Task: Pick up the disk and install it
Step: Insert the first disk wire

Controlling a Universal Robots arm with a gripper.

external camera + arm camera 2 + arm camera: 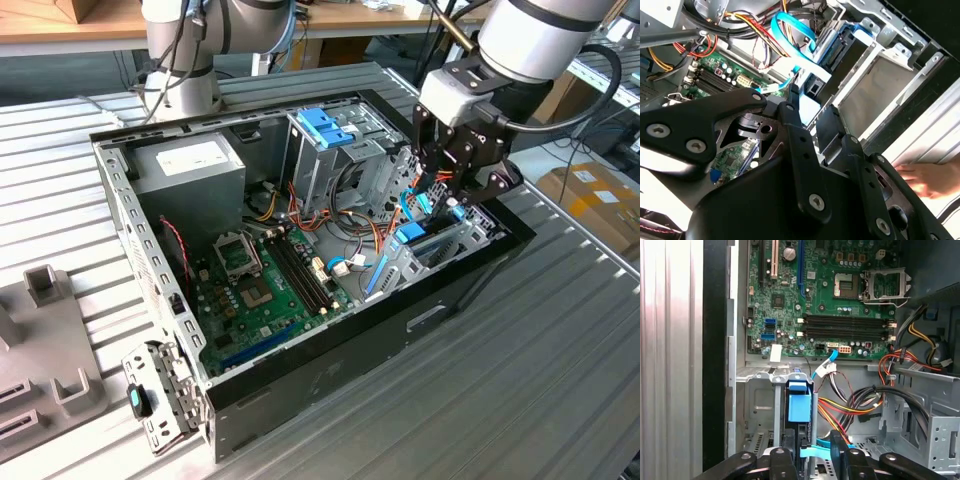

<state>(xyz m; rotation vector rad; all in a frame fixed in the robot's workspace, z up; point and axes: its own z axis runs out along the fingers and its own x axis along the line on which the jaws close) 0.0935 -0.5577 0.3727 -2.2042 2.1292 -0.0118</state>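
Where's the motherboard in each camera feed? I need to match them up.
Exterior view: motherboard on the case floor, toward the exterior view's left of the drive cage.
Second wrist view: green board beside the yellow-red wires.
First wrist view: green board beyond the metal bay.
Shared landmark: its black memory slots.

Open black PC case (pixel 300 390) sitting on a ribbed metal worktop (pixel 520 380). Green motherboard (pixel 260 290) lies flat inside, grey power supply box (pixel 190 165) in the far corner, and next to it a metal drive cage (pixel 330 150) topped by a blue latch (pixel 325 125). Orange and red cables (pixel 850 407) snake around. Cardboard box (pixel 595 200) off at the exterior view's right.
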